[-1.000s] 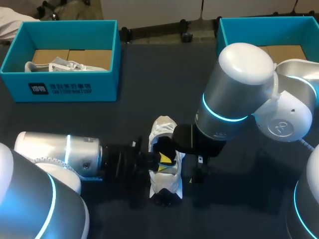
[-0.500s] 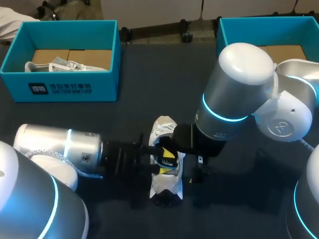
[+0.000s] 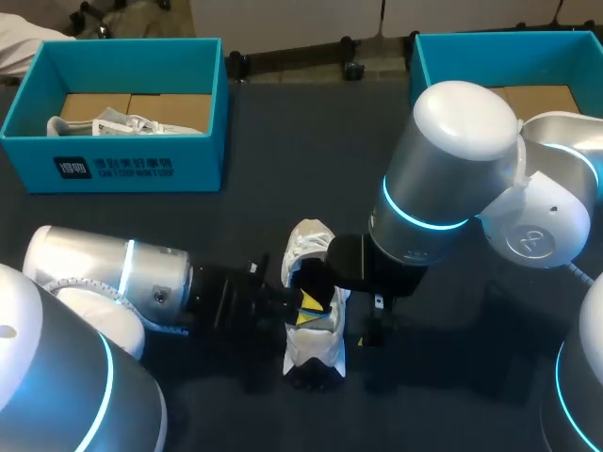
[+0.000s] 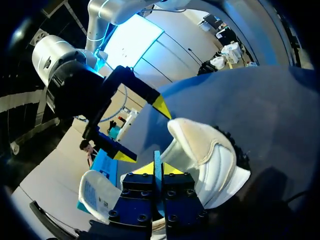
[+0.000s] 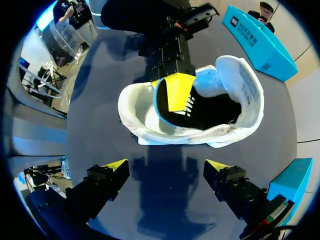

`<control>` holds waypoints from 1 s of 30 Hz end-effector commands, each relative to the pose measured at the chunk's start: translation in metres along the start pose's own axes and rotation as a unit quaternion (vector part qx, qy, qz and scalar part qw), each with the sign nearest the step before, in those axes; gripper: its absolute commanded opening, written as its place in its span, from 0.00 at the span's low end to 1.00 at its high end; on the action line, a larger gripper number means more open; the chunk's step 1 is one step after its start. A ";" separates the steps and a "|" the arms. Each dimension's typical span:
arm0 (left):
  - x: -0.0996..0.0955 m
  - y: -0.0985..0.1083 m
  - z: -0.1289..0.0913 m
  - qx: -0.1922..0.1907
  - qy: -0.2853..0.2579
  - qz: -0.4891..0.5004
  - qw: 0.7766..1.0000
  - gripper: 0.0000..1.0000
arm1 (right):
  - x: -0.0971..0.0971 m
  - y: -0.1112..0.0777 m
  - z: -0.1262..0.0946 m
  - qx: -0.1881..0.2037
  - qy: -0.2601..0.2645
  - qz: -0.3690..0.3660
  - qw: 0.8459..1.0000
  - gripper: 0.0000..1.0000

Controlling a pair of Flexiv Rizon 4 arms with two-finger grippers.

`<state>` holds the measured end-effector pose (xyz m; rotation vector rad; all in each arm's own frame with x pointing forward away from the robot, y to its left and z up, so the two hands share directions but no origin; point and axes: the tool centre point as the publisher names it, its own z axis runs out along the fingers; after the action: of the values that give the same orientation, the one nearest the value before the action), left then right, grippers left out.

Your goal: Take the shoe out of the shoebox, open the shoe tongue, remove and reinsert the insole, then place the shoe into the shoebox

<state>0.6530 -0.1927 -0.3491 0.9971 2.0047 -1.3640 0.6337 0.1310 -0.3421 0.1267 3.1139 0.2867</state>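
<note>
Dark table (image 3: 283,141), centre: white shoe (image 3: 307,243) w/ long axis running away from robot, L gripper (image 4: 156,168) in crosswise from left, prob. clamped on insole (image 5: 210,112) edge, R gripper (image 5: 167,167) spread empty just above.

Robotics lab, test bench by look of it. Dark matte table (image 3: 283,141) serving as work surface. Two silver arms with glowing cyan rings on joints: left arm (image 3: 104,278) in from left side, right arm (image 3: 452,169) in from right, both meeting over table middle. Props laid out like trial setup: teal shoebox (image 3: 122,165) at far left corner, white sneaker (image 3: 122,124) inside; second teal shoebox (image 3: 490,56) at far right; white shoe (image 3: 311,353) alone on table between arms.
</note>
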 end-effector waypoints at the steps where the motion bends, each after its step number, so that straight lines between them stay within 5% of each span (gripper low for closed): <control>1: 0.000 0.008 0.011 -0.022 -0.006 0.011 1.000 0.00 | 0.001 0.000 0.002 0.000 -0.001 0.000 1.000 1.00; 9: 0.002 0.004 0.003 -0.013 -0.002 0.002 1.000 0.00 | 0.001 0.000 0.002 0.000 -0.001 0.000 1.000 1.00; 12: 0.001 -0.003 -0.001 -0.004 0.003 -0.001 1.000 0.36 | 0.001 0.000 0.002 0.000 -0.001 0.000 1.000 1.00; 17: -0.004 -0.015 -0.009 0.011 0.008 -0.006 1.000 0.73 | 0.001 0.000 0.002 0.000 -0.001 0.000 1.000 1.00; 30: -0.018 -0.025 -0.024 0.001 0.038 0.007 0.999 0.58 | 0.001 0.000 0.002 0.000 -0.001 0.000 1.000 1.00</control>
<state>0.6440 -0.1855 -0.3195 1.0636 2.0253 -1.3523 0.6337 0.1310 -0.3421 0.1268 3.1139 0.2867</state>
